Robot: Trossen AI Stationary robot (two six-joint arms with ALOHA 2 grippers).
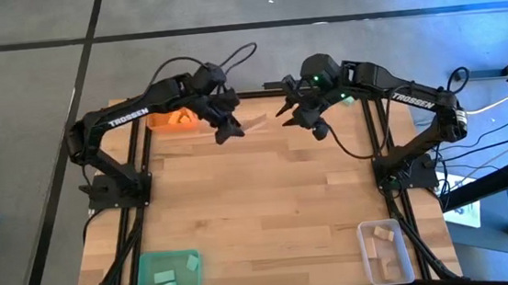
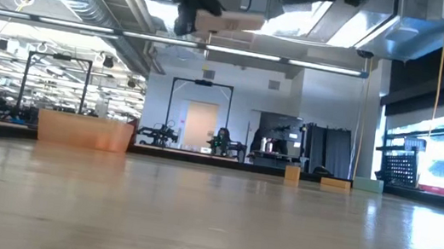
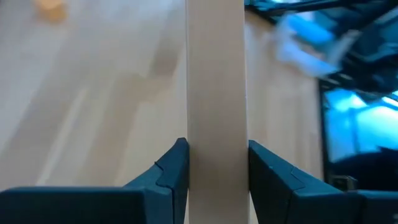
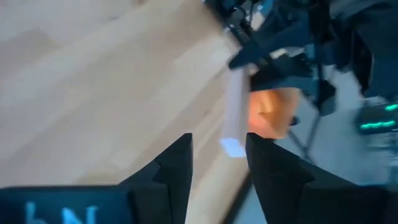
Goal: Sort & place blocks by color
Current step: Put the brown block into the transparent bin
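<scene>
While your left gripper clamps a pale wooden block between its fingers, your right gripper faces it, fingers parted, gripping nothing.

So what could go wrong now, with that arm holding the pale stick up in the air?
1. The left gripper pinches the long pale wood block near one end only, high above the table; it might swivel or slip and drop.
2. The right gripper, fingers apart and empty, sits close by; the two arms could bump.
3. The clear tray holding other pale blocks sits at the far corner, so a long carry follows.
</scene>
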